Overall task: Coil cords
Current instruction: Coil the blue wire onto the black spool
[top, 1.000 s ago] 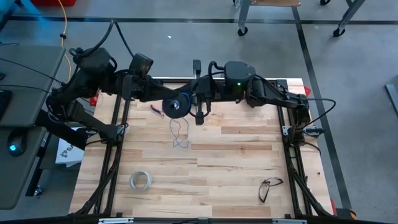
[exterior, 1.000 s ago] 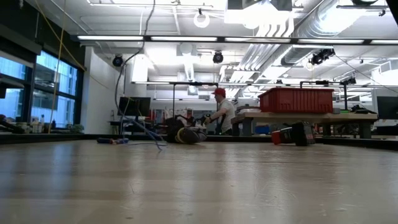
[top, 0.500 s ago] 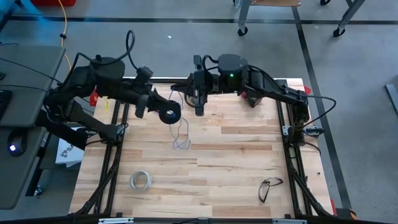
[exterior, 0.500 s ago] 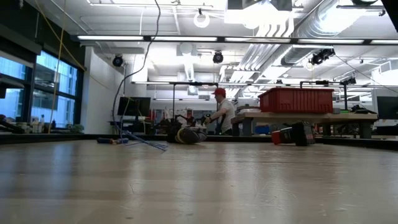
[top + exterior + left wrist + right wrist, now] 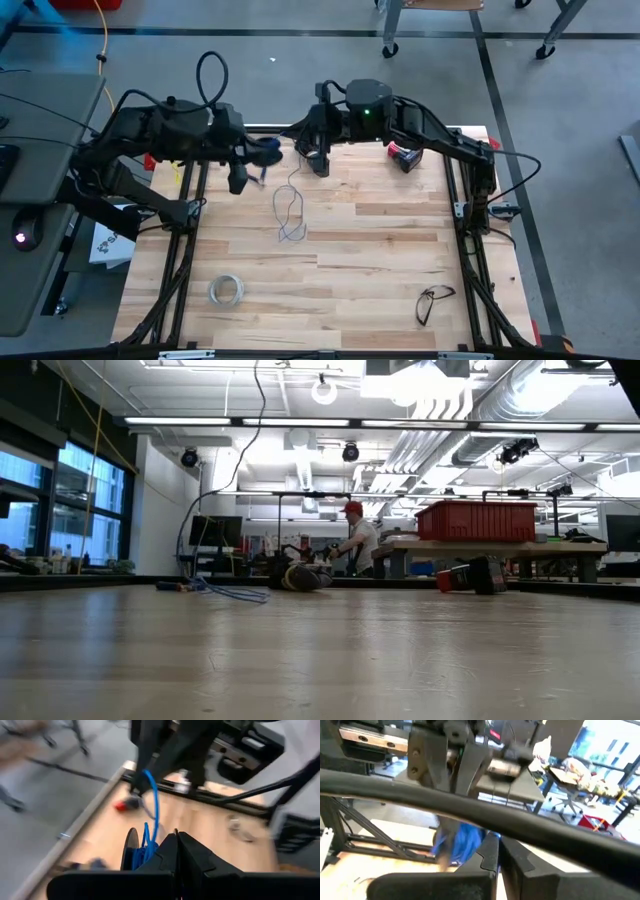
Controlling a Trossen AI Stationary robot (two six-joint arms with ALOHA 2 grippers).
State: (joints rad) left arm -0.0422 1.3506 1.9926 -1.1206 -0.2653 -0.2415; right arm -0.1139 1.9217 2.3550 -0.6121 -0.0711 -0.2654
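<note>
Your left gripper (image 5: pixel 258 153) is closed on the spool (image 5: pixel 132 854) and holds it in the air over the far left part of the worktop (image 5: pixel 380 250), while your right gripper (image 5: pixel 315 160) is also closed, near the far edge and close beside the left one; I judge that it pinches the wire (image 5: pixel 290 212) there, but the wire is too thin at that place to be sure. From the grippers the wire goes down and lies in a loose loop on the wood, so part of it is not yet wound. You should expect this wire to be very light and soft: it will bend wherever it likes, it can slip between the fingers, and it can tangle or kink if you pull it fast. The spool is stiff and light, so it is better to keep your hold on its flange or hub, and to take the wire close to the spool, where it is under tension. The high view gives you the whole loop on the worktop and the position of both arms, but the spool there is partly hidden by the left gripper. The left wrist view shows from close by the blue turns already on the spool, and one strand that goes from it to the right arm. The right wrist view shows the spool only as a blue blur behind a black cable.
</note>
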